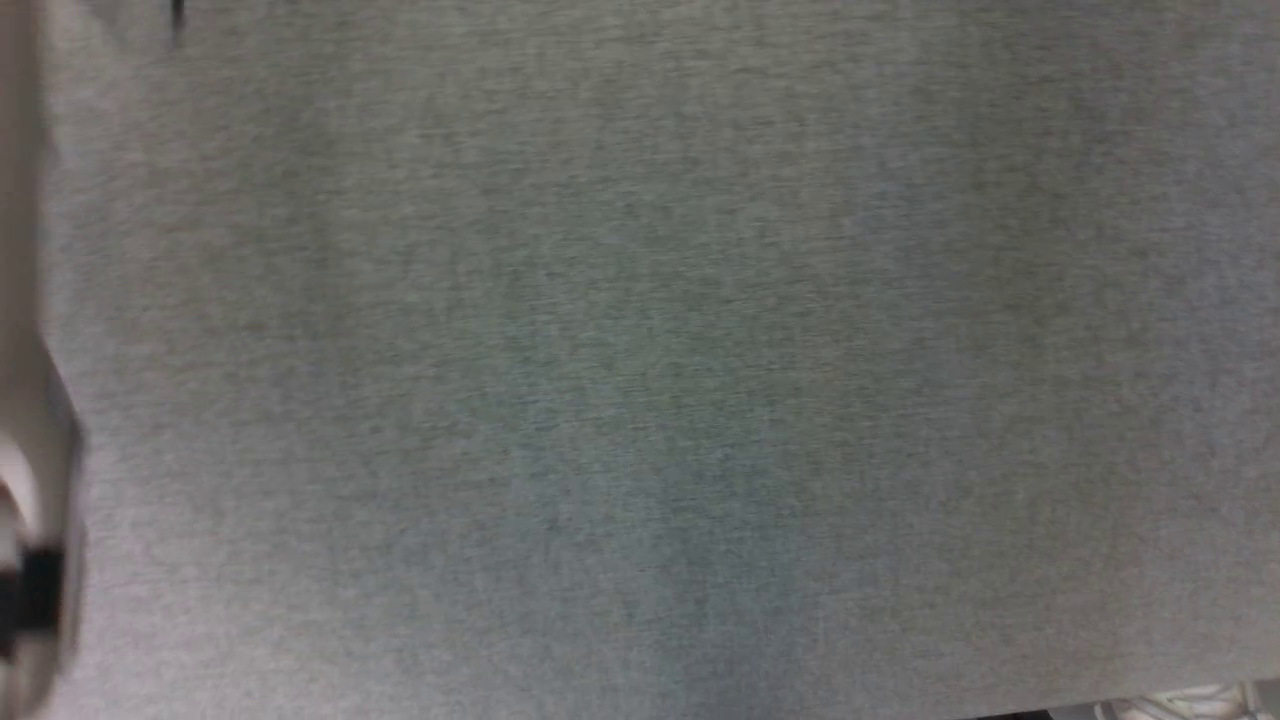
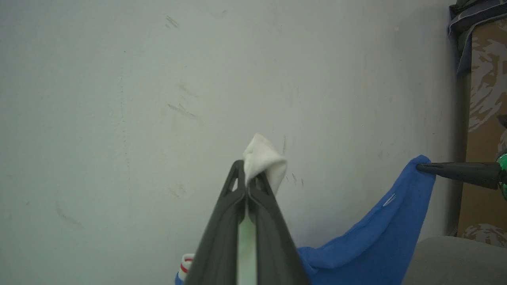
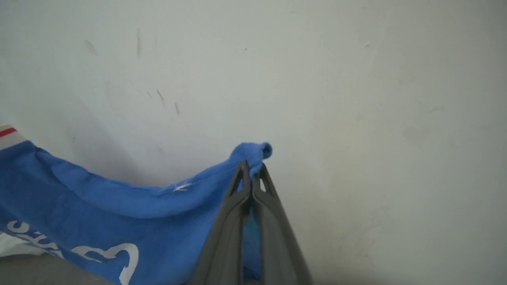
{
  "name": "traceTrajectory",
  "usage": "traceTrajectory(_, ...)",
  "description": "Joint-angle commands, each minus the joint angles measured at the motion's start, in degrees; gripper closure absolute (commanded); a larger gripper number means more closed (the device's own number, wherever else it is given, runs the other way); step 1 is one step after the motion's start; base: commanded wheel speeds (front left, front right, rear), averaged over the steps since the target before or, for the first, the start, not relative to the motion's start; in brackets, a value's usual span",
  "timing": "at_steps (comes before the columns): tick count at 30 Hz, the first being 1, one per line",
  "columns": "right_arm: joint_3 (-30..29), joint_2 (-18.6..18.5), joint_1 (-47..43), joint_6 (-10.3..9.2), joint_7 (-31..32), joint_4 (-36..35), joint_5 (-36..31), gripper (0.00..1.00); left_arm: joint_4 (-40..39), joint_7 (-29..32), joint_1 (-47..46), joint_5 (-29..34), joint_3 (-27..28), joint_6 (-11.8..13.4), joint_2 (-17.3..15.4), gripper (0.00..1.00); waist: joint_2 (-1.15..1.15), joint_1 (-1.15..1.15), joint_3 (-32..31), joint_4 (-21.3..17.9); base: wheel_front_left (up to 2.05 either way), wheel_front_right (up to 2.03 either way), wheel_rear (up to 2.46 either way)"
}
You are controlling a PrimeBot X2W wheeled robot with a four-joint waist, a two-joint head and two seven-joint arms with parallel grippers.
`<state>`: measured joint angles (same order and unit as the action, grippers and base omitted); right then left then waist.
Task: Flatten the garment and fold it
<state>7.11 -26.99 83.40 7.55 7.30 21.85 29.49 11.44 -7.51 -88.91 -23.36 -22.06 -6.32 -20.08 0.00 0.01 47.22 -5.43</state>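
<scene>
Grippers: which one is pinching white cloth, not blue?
The left gripper: a white tuft of the garment pokes out of its grip, while the right gripper clamps a blue edge.

The blue garment (image 3: 99,198), white-lettered, hangs sagging between two raised corners.

garment (image 3: 99,198): soft matt cloth
left claw (image 2: 247,174): dark matt plastic
right claw (image 3: 252,170): dark matt plastic
wall (image 2: 119,79): matt, scuffed
desk (image 1: 640,360): matt, grainy
</scene>
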Motion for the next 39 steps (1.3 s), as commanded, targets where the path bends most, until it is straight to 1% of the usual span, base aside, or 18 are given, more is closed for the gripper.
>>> traceTrajectory(1,0.0,-1.9,-5.8,-0.06,-0.2,-4.1,3.0,1.0,-5.0,0.3,7.2,-1.0,0.4,1.5,-1.6,1.0,0.0,-0.01,-2.3,2.3,0.0,0.0,0.0)
traceTrajectory(3,-0.9,-3.5,-13.1,-0.06,-0.2,-9.3,5.4,1.0,-11.1,1.2,15.3,-0.9,0.2,3.0,-4.0,1.0,0.0,-0.01,-3.8,2.6,0.0,0.0,0.0)
traceTrajectory(4,-1.7,-4.0,-17.0,-0.06,-0.2,-11.9,6.3,1.0,-14.2,1.5,19.4,-0.8,0.4,4.2,-5.0,1.0,0.0,-0.01,-4.6,2.7,0.0,0.0,0.0)
traceTrajectory(7,-4.7,-3.7,-29.4,-0.06,-0.5,-18.0,8.0,1.0,-22.8,1.7,31.9,-0.1,0.9,7.8,-8.1,1.0,0.0,-0.01,-7.4,2.7,0.0,0.0,0.0)
traceTrajectory(10,-8.3,-2.2,-40.6,-0.06,-1.2,-22.3,8.0,1.0,-28.8,1.3,43.7,1.7,0.5,10.9,-11.0,1.0,0.0,-0.01,-10.2,3.0,0.0,0.0,0.0)
traceTrajectory(13,-10.7,0.5,-50.4,-0.06,-1.7,-25.1,7.7,1.0,-31.8,-0.1,54.7,0.7,0.3,14.1,-11.2,1.0,0.0,-0.01,-13.0,3.1,0.0,0.0,0.0)
traceTrajectory(16,-12.3,3.7,-59.3,-0.06,-1.8,-26.2,7.8,1.0,-31.7,-0.9,64.4,-0.7,-0.7,15.9,-11.5,1.0,0.0,-0.01,-15.9,3.5,0.0,0.0,0.0)
traceTrajectory(19,-13.2,6.2,-66.8,-0.06,-1.8,-26.5,7.3,1.0,-29.5,-0.9,72.7,-3.2,-2.2,16.6,-11.2,1.0,0.0,-0.01,-19.1,3.6,0.0,0.0,0.0)
traceTrajectory(23,-13.4,8.2,-74.5,-0.06,-1.4,-25.6,6.7,1.0,-26.7,0.5,81.2,-8.1,-4.8,15.9,-10.1,1.0,0.0,-0.01,-23.8,3.7,0.0,0.0,0.0)
traceTrajectory(26,-13.2,8.6,-78.0,-0.06,-0.2,-25.0,6.7,1.0,-25.6,1.6,84.7,-10.8,-5.9,15.5,-9.5,1.0,0.0,-0.01,-25.7,3.8,0.0,0.0,0.0)
traceTrajectory(30,-12.8,8.6,-84.5,-0.06,2.7,-23.5,6.8,1.0,-24.0,5.9,90.8,-16.6,-8.1,14.5,-9.1,1.0,0.0,-0.01,-29.7,4.5,0.0,0.0,0.0)
traceTrajectory(34,-12.8,8.2,-89.3,-0.06,5.1,-22.6,7.3,1.0,-23.7,11.5,96.1,-22.2,-9.2,14.7,-10.2,1.0,0.0,-0.01,-33.1,5.0,0.0,0.0,0.0)
traceTrajectory(37,-13.1,7.7,-92.6,-0.06,7.3,-22.0,7.1,1.0,-23.9,16.1,100.0,-25.9,-9.6,15.5,-12.0,1.0,0.0,-0.01,-35.5,5.3,0.0,0.0,0.0)
traceTrajectory(39,-13.5,7.5,-95.1,-0.06,9.0,-22.0,6.7,1.0,-24.7,18.1,102.5,-28.2,-9.5,16.1,-12.8,1.0,0.0,-0.01,-37.0,5.6,0.0,0.0,0.0)
